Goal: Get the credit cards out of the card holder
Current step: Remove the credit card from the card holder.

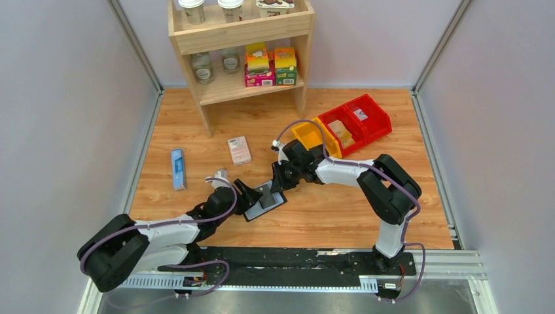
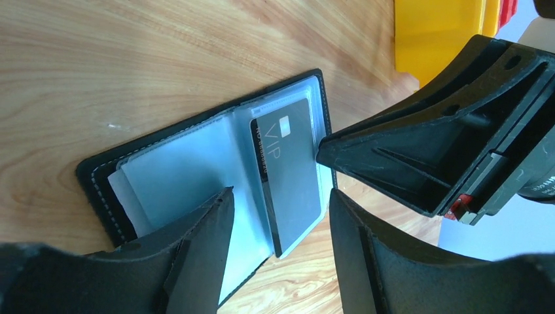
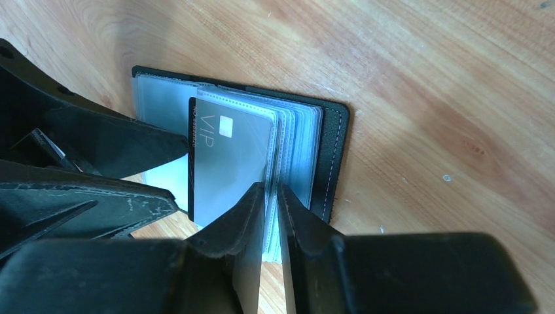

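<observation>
The black card holder [image 1: 254, 212] lies open on the wooden table, its clear pocket leaves showing [image 2: 177, 173]. A dark grey credit card [image 2: 288, 176] marked VIP sticks partly out of a pocket; it also shows in the right wrist view [image 3: 229, 157]. My left gripper [image 2: 280, 193] is open, and its fingers straddle the card's protruding end without gripping it. My right gripper [image 3: 269, 190] is shut on the stack of clear pocket leaves [image 3: 298, 140] on the holder's [image 3: 334, 150] right half. In the top view the two grippers meet over the holder, left [image 1: 252, 196] and right [image 1: 281, 178].
A narrow blue box [image 1: 177, 168] lies to the far left of the holder, and a pink-and-white box lies behind the holder, slightly to the left. A wooden shelf [image 1: 239, 46] stands at the back. A yellow bin [image 1: 314, 136] and red bins [image 1: 353, 121] sit at the back right.
</observation>
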Robot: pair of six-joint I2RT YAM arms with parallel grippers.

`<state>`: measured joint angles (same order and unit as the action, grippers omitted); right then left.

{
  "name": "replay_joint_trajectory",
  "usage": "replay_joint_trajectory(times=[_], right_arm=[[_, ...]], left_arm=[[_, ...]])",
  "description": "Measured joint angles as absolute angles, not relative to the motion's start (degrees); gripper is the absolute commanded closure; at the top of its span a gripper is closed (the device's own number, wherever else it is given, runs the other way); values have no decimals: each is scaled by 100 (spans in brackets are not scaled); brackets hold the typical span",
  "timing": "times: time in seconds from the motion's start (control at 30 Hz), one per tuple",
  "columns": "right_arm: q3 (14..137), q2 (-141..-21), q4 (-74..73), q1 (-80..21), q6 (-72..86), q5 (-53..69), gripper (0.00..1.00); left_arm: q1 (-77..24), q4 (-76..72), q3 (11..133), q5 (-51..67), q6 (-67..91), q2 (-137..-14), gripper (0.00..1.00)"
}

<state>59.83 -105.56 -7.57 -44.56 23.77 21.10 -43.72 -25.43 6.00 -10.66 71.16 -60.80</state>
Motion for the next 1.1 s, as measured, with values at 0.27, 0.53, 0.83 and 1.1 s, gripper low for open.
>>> replay_joint_trajectory(times=[0.27, 0.53, 0.83, 1.1], right_arm=[[5983, -10556, -751, -4456, 2379, 2112, 80], [5983, -10567, -738, -4425, 2414, 2115, 80], [5983, -10569, -639, -4418, 2462, 2119, 80], [5983, -10578, -617, -4418, 2488, 2147, 80]], left_arm=[[-4372, -3262, 698, -816, 7227, -6849, 50], [-4340, -3428, 683, -694, 7166, -6886, 78], [-4342, -3452, 473, -766, 7185, -6364, 95], [-4342, -3446, 443, -797, 7284, -6318, 95]])
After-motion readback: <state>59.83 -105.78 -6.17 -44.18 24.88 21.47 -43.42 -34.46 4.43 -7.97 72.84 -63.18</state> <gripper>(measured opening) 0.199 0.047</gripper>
